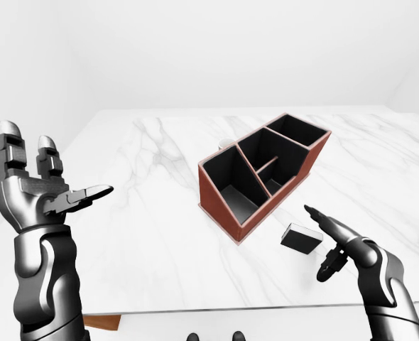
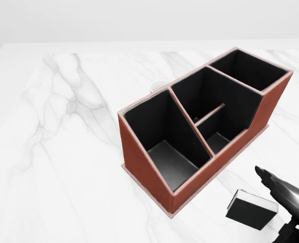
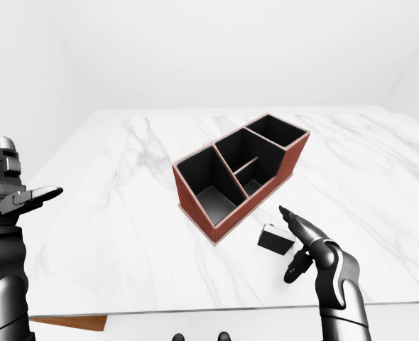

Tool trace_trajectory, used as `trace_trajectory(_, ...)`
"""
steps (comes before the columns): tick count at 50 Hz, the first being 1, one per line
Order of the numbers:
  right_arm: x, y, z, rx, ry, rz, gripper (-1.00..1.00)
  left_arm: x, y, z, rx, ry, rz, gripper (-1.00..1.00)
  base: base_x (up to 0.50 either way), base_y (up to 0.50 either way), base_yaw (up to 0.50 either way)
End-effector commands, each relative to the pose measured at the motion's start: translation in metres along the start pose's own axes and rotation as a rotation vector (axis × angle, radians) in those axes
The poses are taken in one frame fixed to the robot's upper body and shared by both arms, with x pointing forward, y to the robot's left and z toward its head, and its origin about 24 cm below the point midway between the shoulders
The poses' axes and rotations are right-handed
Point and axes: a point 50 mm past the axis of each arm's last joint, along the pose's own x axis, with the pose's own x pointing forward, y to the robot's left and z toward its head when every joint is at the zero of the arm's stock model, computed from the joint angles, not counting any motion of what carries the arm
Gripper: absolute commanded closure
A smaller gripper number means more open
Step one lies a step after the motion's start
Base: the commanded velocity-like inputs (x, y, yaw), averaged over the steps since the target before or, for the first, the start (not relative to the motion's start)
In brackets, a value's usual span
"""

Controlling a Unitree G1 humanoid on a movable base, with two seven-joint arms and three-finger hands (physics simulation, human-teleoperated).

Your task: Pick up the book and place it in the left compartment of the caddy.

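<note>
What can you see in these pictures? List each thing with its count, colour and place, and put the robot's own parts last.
Table: one, white marble, fills the eye views.
Caddy: one, reddish-brown with black inside, several compartments, all empty, centre of the head view.
Book: one, black with white page edges, standing on its edge on the table, bottom right of the caddy.
White object: one, mostly hidden behind the caddy.
Left hand: raised, open, far left.
Right hand: open, beside the book.

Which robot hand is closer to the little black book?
Right. The right hand hovers open just right of the book, not touching. The left hand is raised far off at the view's left.
</note>
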Motion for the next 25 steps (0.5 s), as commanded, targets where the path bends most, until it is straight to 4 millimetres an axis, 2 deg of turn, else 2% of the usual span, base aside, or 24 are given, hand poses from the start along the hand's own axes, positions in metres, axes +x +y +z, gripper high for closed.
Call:
trace_trajectory(1,-0.0003,0.0009,-0.0001,0.000,0.001,0.001,-1.00,0.0000,0.0000,0.0000,0.000,0.000,0.000,-1.00,0.00,0.00,0.00)
trace_trajectory(12,0.0070,0.0006,-0.0074,0.037,0.019,0.030,-1.00,-0.0001,-0.0001,0.0017,0.001,-0.007,0.000,-1.00,0.00,0.00,0.00)
trace_trajectory(25,0.0078,-0.0028,-0.0005,0.013,-0.001,0.024,-1.00,-0.0002,0.0014,0.0007,0.000,-0.001,0.002,-1.00,0.00,0.00,0.00)
